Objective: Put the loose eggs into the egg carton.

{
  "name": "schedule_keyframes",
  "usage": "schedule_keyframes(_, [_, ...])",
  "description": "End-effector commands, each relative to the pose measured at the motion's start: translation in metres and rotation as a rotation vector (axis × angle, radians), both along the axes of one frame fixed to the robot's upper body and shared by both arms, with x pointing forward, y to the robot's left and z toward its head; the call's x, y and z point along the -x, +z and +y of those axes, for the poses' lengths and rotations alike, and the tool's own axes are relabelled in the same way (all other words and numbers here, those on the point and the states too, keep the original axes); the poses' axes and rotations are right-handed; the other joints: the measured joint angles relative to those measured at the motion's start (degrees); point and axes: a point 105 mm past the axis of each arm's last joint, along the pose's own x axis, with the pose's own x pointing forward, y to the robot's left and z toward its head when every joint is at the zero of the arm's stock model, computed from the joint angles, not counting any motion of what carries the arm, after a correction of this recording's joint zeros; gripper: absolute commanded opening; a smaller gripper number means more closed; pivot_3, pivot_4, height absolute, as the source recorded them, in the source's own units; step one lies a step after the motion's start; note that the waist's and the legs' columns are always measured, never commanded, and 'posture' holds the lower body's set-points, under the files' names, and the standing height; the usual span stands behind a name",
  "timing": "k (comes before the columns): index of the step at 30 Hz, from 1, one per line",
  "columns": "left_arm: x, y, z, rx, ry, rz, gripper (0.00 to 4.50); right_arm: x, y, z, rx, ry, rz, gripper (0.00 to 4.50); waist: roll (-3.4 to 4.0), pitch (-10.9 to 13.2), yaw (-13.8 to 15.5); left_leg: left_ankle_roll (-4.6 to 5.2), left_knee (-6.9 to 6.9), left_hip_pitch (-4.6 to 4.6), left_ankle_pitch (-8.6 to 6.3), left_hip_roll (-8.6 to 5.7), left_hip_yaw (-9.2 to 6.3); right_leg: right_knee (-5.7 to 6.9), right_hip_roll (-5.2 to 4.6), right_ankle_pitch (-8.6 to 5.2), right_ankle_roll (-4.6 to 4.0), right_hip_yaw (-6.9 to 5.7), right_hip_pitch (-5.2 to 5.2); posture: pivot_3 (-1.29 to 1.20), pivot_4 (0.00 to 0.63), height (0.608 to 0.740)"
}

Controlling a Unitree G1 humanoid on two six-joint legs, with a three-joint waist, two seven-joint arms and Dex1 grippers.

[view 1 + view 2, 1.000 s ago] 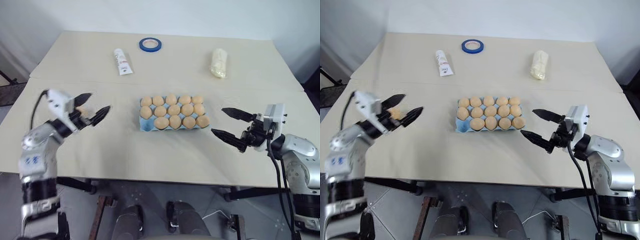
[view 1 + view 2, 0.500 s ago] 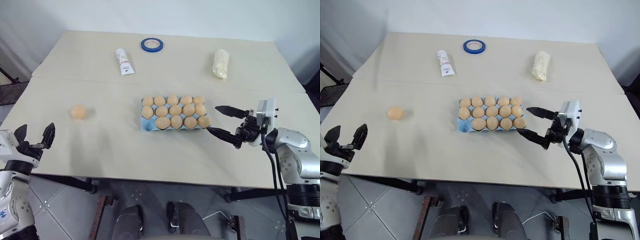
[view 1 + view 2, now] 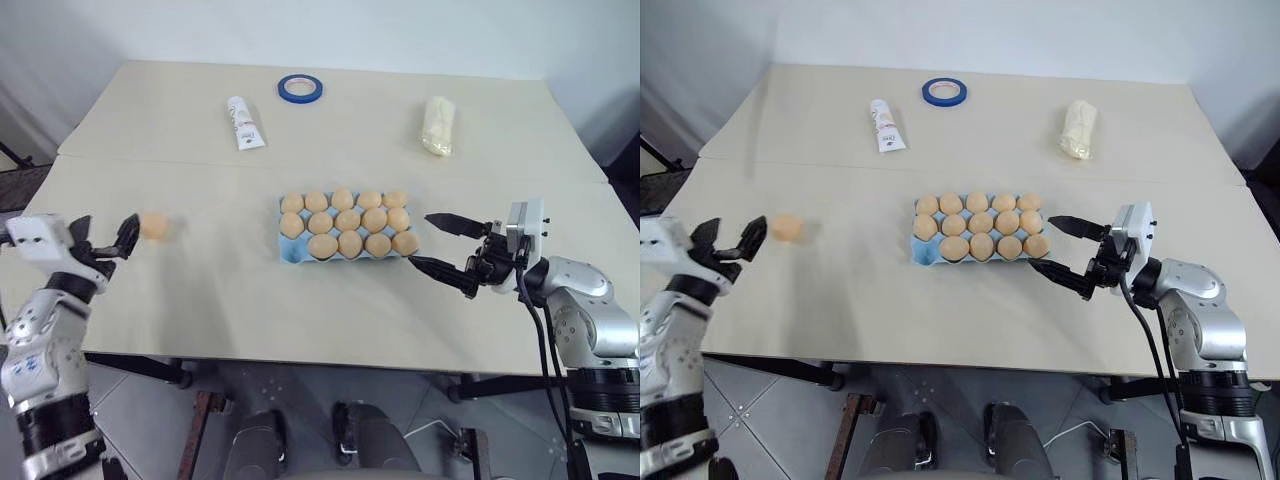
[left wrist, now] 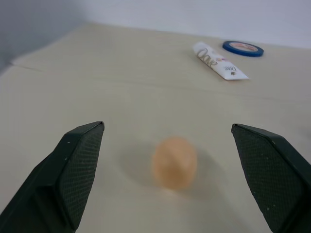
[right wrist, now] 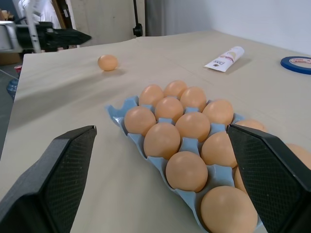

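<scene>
Left wrist view: small orange-tan egg (image 4: 174, 162) sits between wide-apart black fingers (image 4: 77, 170) of left gripper (image 3: 100, 238), untouched; right gripper (image 3: 448, 247) gapes beside blue moulded egg carton (image 3: 292, 252).

The left arm reaches forward at the robot's left side, its hand (image 3: 103, 236) held level, the two black fingers (image 4: 77, 170) spread wide with nothing between them. The right arm bends inward from the right, its hand (image 3: 447, 247) level and pointing toward the left, its black fingers (image 5: 53, 184) likewise spread wide and gripping nothing.
</scene>
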Motion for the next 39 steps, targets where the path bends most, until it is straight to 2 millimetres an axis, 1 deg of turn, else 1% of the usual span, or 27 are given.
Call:
schedule_keyframes(1, [-0.019, -0.004, 0.006, 0.003, 0.029, 0.084, 4.48, 0.004, 0.011, -0.001, 0.001, -0.001, -0.052, 4.50, 0.00, 0.00, 0.05, 0.00, 0.01, 0.00, 0.00, 0.00, 0.00, 0.00, 0.00, 0.00, 0.00, 0.00, 0.00, 0.00, 0.150, 0.740])
schedule_keyframes(2, [-0.026, -0.005, 0.005, 0.014, 0.032, 0.098, 4.48, 0.004, 0.011, -0.002, 0.001, -0.006, -0.054, 4.50, 0.00, 0.00, 0.03, 0.00, 0.02, -0.01, 0.00, 0.00, 0.00, 0.01, 0.00, 0.00, 0.00, -0.01, 0.00, 0.00, 0.150, 0.740])
schedule_keyframes(5, [-0.040, -0.007, 0.000, 0.010, 0.016, 0.116, 4.48, 0.005, 0.012, -0.003, 0.002, -0.013, -0.057, 4.50, 0.00, 0.00, 0.00, 0.01, 0.04, -0.03, 0.00, -0.03, 0.02, -0.01, -0.03, 0.02, 0.04, 0.00, 0.00, 0.00, 0.150, 0.740])
schedule_keyframes(9, [-0.051, -0.023, -0.006, -0.020, -0.020, 0.228, 4.48, 0.008, 0.012, -0.005, 0.006, -0.024, -0.054, 4.50, 0.00, 0.00, 0.03, -0.01, 0.00, -0.04, -0.01, 0.00, 0.02, -0.02, -0.01, 0.01, 0.04, -0.02, -0.03, 0.00, 0.150, 0.740])
schedule_keyframes(12, [-0.054, -0.033, -0.008, -0.055, -0.034, 0.300, 4.48, 0.010, 0.011, -0.007, 0.011, -0.031, -0.052, 4.50, 0.00, 0.00, -0.01, -0.03, 0.00, -0.05, -0.02, 0.00, 0.03, -0.01, -0.01, 0.01, 0.03, -0.02, -0.05, 0.00, 0.150, 0.740])
schedule_keyframes(15, [-0.055, -0.031, -0.011, -0.065, -0.047, 0.276, 3.91, 0.011, 0.012, -0.008, 0.011, -0.038, -0.055, 4.50, 0.00, 0.00, -0.01, -0.03, 0.02, -0.02, -0.02, -0.01, 0.04, 0.03, -0.03, 0.01, 0.03, 0.00, -0.04, 0.00, 0.150, 0.740])
schedule_keyframes(17, [-0.055, -0.028, -0.014, -0.066, -0.063, 0.264, 3.28, 0.011, 0.012, -0.009, 0.013, -0.041, -0.056, 4.50, 0.00, 0.00, 0.08, -0.04, 0.03, -0.02, -0.01, -0.01, 0.03, 0.04, -0.04, 0.01, 0.03, -0.01, -0.03, 0.00, 0.150, 0.740])
schedule_keyframes(18, [-0.055, -0.026, -0.015, -0.074, -0.067, 0.247, 2.85, 0.011, 0.012, -0.009, 0.014, -0.042, -0.055, 4.50, 0.00, 0.00, 0.10, -0.04, 0.03, -0.02, -0.01, -0.01, 0.02, 0.04, -0.05, 0.01, 0.03, -0.01, -0.03, 0.00, 0.150, 0.740])
schedule_keyframes(20, [-0.055, -0.024, -0.014, -0.082, -0.064, 0.245, 2.30, 0.011, 0.012, -0.009, 0.014, -0.043, -0.054, 4.50, 0.00, 0.00, 0.11, -0.04, 0.03, -0.03, -0.01, -0.01, 0.01, 0.04, -0.06, 0.01, 0.03, -0.02, -0.03, 0.00, 0.150, 0.740])
schedule_keyframes(21, [-0.055, -0.020, -0.016, -0.089, -0.072, 0.222, 1.95, 0.011, 0.011, -0.009, 0.013, -0.043, -0.054, 4.50, 0.00, 0.00, 0.11, -0.04, 0.03, -0.03, -0.01, -0.01, 0.01, 0.04, -0.06, 0.01, 0.03, -0.02, -0.03, 0.00, 0.150, 0.740])
schedule_keyframes(23, [-0.056, -0.012, -0.020, -0.099, -0.095, 0.186, 1.64, 0.011, 0.011, -0.010, 0.014, -0.044, -0.053, 4.50, 0.00, 0.00, 0.06, -0.03, 0.02, -0.03, 0.00, -0.01, 0.01, 0.03, -0.06, 0.01, 0.03, -0.02, -0.04, 0.00, 0.150, 0.740])
schedule_keyframes(26, [-0.056, 0.005, -0.031, -0.125, -0.154, 0.105, 1.55, 0.011, 0.011, -0.010, 0.014, -0.045, -0.054, 4.50, 0.00, 0.00, 0.09, -0.03, 0.02, -0.05, 0.00, -0.01, 0.01, 0.03, -0.05, 0.01, 0.03, -0.03, -0.04, 0.00, 0.150, 0.740])
schedule_keyframes(28, [-0.056, 0.017, -0.044, -0.151, -0.218, 0.042, 1.55, 0.010, 0.011, -0.009, 0.013, -0.046, -0.055, 4.50, 0.00, 0.00, 0.10, -0.03, 0.02, -0.05, 0.00, -0.01, 0.01, 0.03, -0.05, 0.01, 0.03, -0.03, -0.04, 0.00, 0.150, 0.740])
schedule_keyframes(30, [-0.053, 0.030, -0.064, -0.197, -0.321, -0.043, 1.55, 0.009, 0.011, -0.009, 0.013, -0.047, -0.056, 4.50, 0.00, 0.00, 0.11, -0.03, 0.03, -0.05, 0.00, -0.02, 0.02, 0.03, -0.06, 0.01, 0.03, -0.03, -0.03, 0.00, 0.150, 0.740])
schedule_keyframes(31, [-0.052, 0.032, -0.073, -0.215, -0.366, -0.062, 1.55, 0.009, 0.011, -0.009, 0.012, -0.048, -0.056, 4.50, 0.00, 0.00, 0.11, -0.03, 0.04, -0.05, -0.01, -0.02, 0.02, 0.03, -0.06, 0.01, 0.03, -0.03, -0.03, 0.00, 0.150, 0.740])
schedule_keyframes(35, [-0.053, 0.036, -0.115, -0.246, -0.517, -0.108, 1.55, 0.009, 0.010, -0.008, 0.009, -0.051, -0.057, 4.50, 0.00, 0.00, 0.14, -0.02, 0.04, -0.04, 0.00, -0.03, 0.03, 0.03, -0.06, 0.01, 0.03, -0.02, -0.01, 0.00, 0.150, 0.740])
schedule_keyframes(37, [-0.051, 0.032, -0.147, -0.232, -0.651, -0.093, 1.55, 0.008, 0.011, -0.009, 0.005, -0.056, -0.063, 4.50, 0.00, 0.00, 0.13, -0.01, 0.07, -0.05, 0.01, -0.03, 0.03, 0.04, -0.04, 0.01, 0.03, -0.02, -0.01, 0.00, 0.150, 0.740])
schedule_keyframes(39, [-0.049, 0.027, -0.170, -0.218, -0.745, -0.077, 1.55, 0.009, 0.011, -0.009, 0.002, -0.060, -0.068, 4.50, 0.00, 0.00, 0.14, 0.00, 0.08, -0.06, 0.01, -0.04, 0.03, 0.04, -0.04, 0.01, 0.03, -0.01, -0.01, 0.00, 0.150, 0.740])
